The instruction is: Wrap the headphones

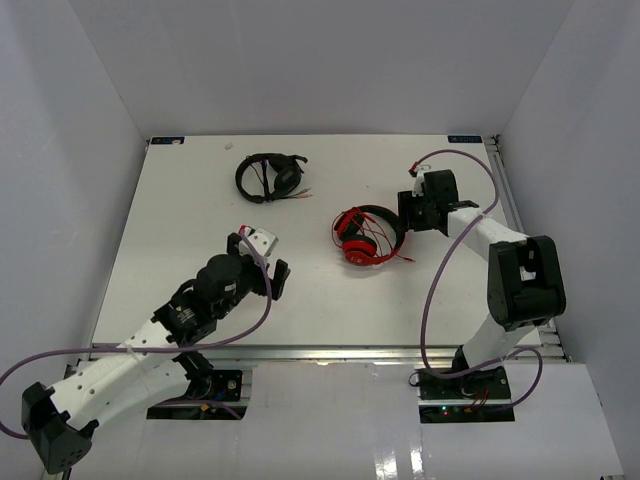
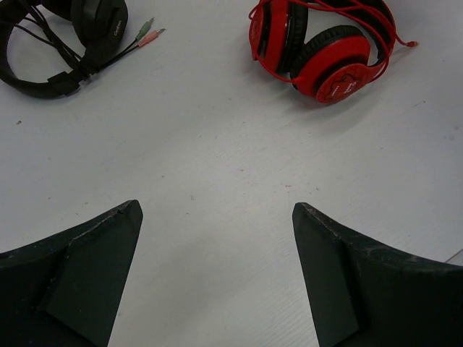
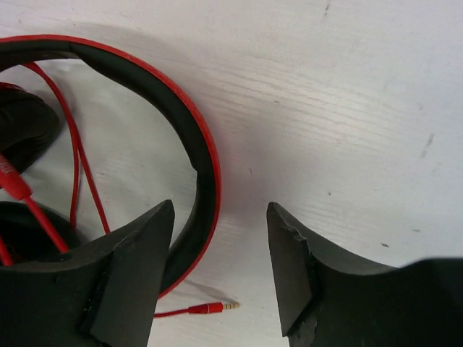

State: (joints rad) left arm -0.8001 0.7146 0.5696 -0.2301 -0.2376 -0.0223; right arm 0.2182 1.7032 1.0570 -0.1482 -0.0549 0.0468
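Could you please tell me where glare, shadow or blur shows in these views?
Top view: even light, glare only on the front ledge. Left wrist view: headphones sharp, faint shadow beside them. Right wrist view: plug crisp, band shadows table.

We are looking at a robotics lab test cell. A bare white tabletop (image 1: 200,290) is boxed in by plain white walls (image 1: 330,60) at nine, twelve and three o'clock. The left arm (image 1: 110,370) and the right arm (image 1: 525,280) are bolted on at six o'clock and trail purple cables (image 1: 432,290). A metal rail (image 1: 506,175) edges three o'clock.
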